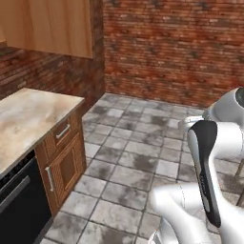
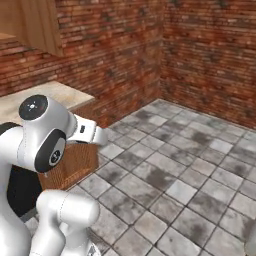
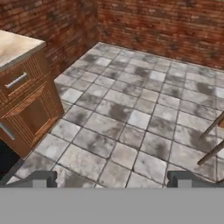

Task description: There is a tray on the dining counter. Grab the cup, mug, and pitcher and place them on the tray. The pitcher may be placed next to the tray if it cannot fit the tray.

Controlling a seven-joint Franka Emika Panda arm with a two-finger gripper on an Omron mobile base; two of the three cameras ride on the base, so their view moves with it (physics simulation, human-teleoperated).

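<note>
The tray, the dining counter, the cup, the mug and the pitcher are out of view. My gripper [image 3: 113, 179] is open, with its two dark fingertips [image 3: 43, 178] far apart at the bottom of the hand view and nothing between them. It hangs over grey tiled floor [image 3: 127, 113] and points toward the corner of two red brick walls [image 3: 166, 26]. My white arm [image 1: 209, 162] folds up in front of the base.
A marble kitchen counter [image 1: 33, 112] on wooden cabinets [image 1: 64, 157] runs along the left brick wall, with a black appliance front [image 1: 19, 205] beneath and a wooden wall cabinet [image 1: 52, 24] above. Thin wooden legs [image 3: 213, 140] enter the hand view's right edge. Open floor lies ahead.
</note>
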